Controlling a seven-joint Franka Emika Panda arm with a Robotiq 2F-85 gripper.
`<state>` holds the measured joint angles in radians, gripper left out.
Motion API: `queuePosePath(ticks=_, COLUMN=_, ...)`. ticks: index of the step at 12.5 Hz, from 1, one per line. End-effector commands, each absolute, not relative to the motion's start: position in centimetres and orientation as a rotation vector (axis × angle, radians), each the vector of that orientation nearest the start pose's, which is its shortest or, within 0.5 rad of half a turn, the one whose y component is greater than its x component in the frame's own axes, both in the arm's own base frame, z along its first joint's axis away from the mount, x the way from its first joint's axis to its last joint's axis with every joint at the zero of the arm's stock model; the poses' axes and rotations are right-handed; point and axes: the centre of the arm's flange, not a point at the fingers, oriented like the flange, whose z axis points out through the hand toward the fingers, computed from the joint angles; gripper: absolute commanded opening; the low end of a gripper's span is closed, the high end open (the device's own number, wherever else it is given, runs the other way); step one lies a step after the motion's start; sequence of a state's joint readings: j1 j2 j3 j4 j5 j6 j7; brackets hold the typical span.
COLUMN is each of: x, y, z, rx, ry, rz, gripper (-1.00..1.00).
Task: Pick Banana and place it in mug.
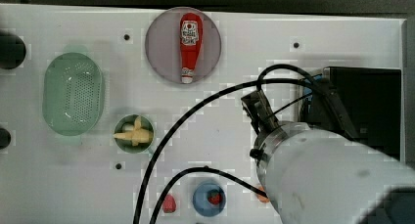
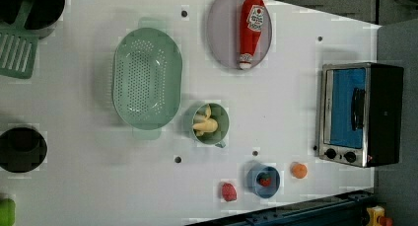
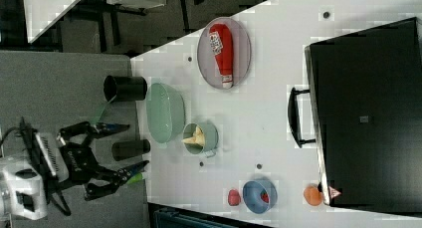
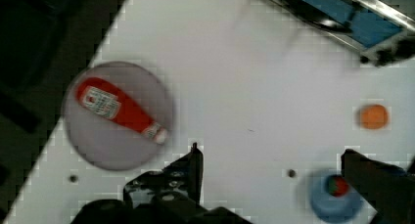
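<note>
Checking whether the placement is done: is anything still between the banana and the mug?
Nothing visible. The banana already lies inside the mug, its flaps poking above the rim, and the gripper is open and off the table.

Two dark fingers (image 4: 193, 168) of the gripper (image 4: 271, 158) stand wide apart over the white table (image 4: 244, 77), with bare surface and a small dark hole between them. A red ketchup bottle (image 4: 120, 110) lies on its side on a round grey plate (image 4: 93, 145) close to the table's edge, beyond which the floor is dark; well apart from it, a small orange lump (image 4: 373, 116) sits on the table near an oven with a blue door (image 4: 342, 13). Beside the other finger sits a small blue cup (image 4: 333, 199) holding something red, probably a little fruit (image 4: 336, 185), though it is blurred.
</note>
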<state>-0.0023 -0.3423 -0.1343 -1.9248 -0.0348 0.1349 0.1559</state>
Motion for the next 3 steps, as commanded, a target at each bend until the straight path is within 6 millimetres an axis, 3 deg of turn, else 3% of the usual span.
queuePosePath(ticks=1, x=46.27, y=-3.77, z=59.97, rx=-2.832, ry=1.397, rz=-0.044, gripper=1.00)
queuePosePath(ticks=3, x=46.41, y=-3.69, z=60.04, rx=-2.839, ry=1.393, rz=-0.065, gripper=1.00)
